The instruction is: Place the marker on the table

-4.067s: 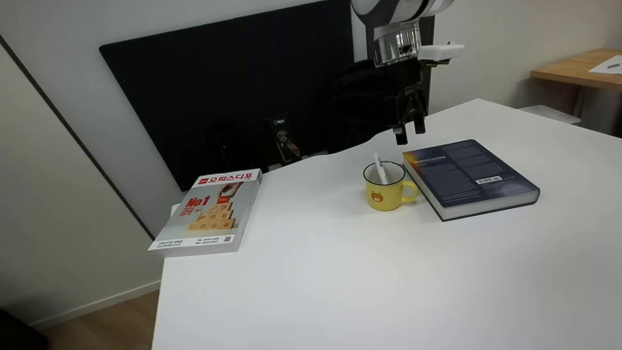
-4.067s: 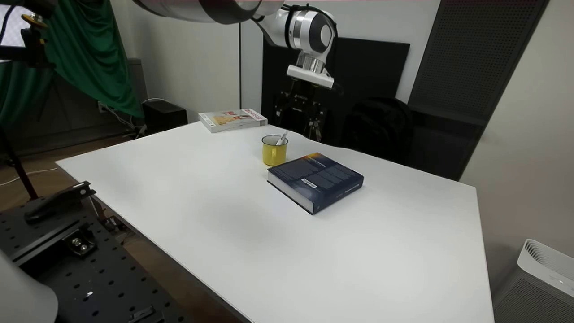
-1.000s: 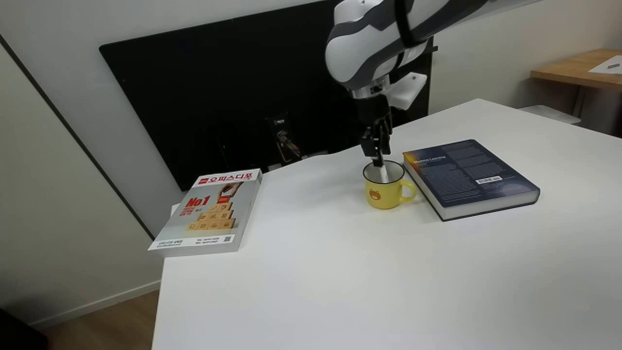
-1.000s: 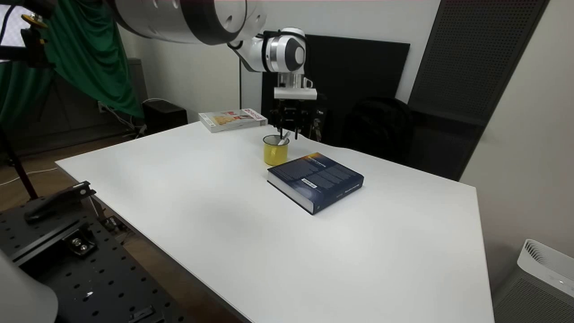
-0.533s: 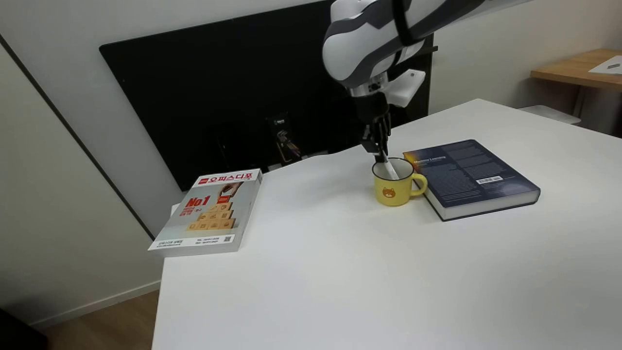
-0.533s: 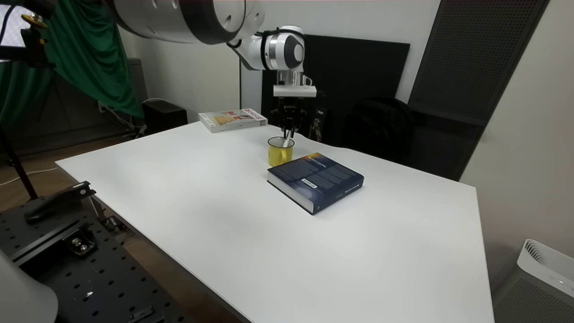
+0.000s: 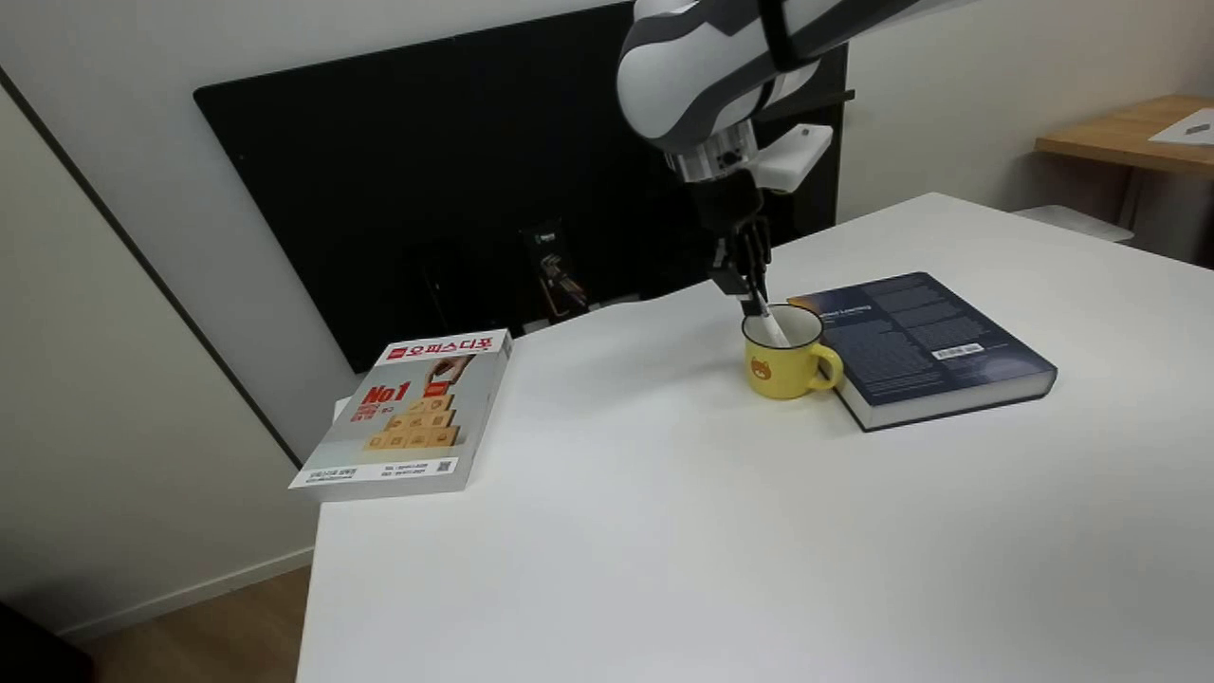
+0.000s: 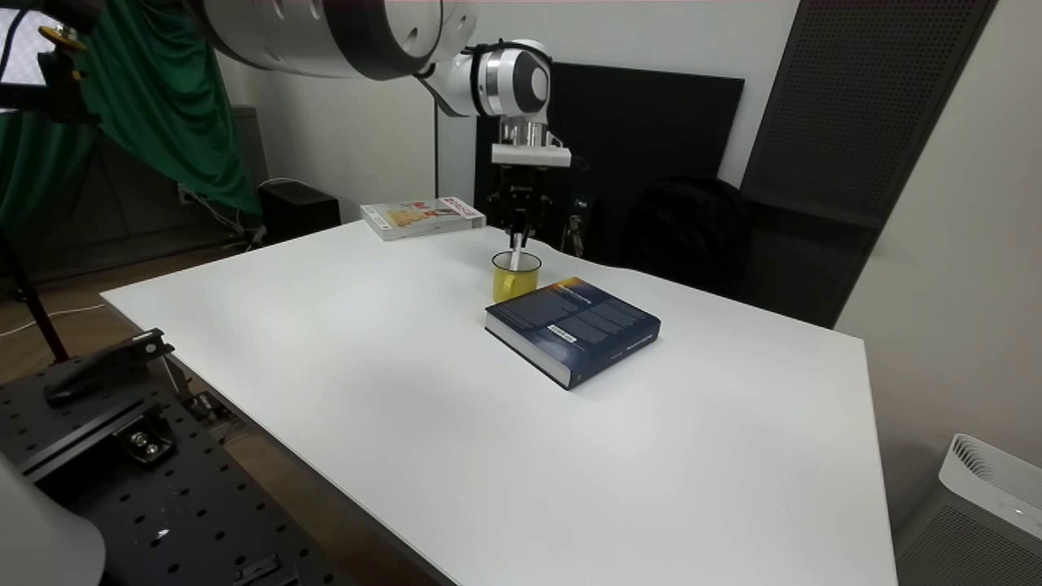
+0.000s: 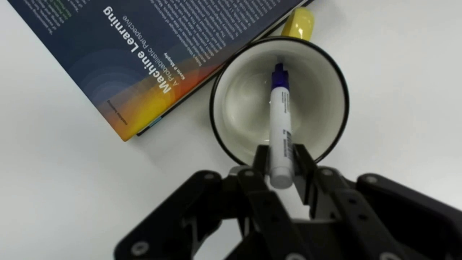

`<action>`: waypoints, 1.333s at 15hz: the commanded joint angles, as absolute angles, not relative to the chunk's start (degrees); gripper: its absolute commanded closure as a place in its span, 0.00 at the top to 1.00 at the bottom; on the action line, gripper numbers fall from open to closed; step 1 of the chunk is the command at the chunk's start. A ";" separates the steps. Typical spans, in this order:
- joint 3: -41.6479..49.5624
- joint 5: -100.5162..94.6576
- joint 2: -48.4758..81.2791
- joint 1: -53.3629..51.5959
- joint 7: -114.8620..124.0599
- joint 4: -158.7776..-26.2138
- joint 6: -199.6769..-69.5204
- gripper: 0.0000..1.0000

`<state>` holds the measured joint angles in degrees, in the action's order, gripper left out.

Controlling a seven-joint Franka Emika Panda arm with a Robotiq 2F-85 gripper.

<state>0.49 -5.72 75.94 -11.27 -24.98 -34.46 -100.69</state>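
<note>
The white table [image 7: 616,569] spreads its smooth top out on every side of the yellow mug [image 7: 780,372]. Beyond the mug, in both exterior views, rises a large black panel [image 7: 427,190]. The white and grey robot arm [image 7: 678,90] reaches in from above, its lower end over the mug. A thick, pale catalogue [image 7: 417,408] with a red "No1" on its cover lies flat, well apart from the mug. On the mug's opposite side lies the dark blue "Machine Learning" book [image 7: 920,341], so close beside it that I cannot tell whether the two touch. The black gripper [image 9: 282,159] is just above the mug's rim, its two fingers clamped on the upper part of the white marker [image 9: 280,115]. The mug stands upright, dark-rimmed and pale inside, an animal face on its side, its handle alongside the blue book's edge. The marker, smallest of all, slants down into the mug: its blue cap end is inside, toward the handle, and its white end sticks up between the fingers.
</note>
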 commanded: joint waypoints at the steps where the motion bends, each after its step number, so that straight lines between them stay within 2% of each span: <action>1: 0.70 -5.73 75.80 -11.66 -24.93 -30.14 -94.29 0.05; 11: 3.59 -8.71 73.00 -11.14 -25.41 -27.84 -92.06 0.05; 20: -0.65 -6.93 70.63 -14.41 -38.55 -29.07 -84.58 0.05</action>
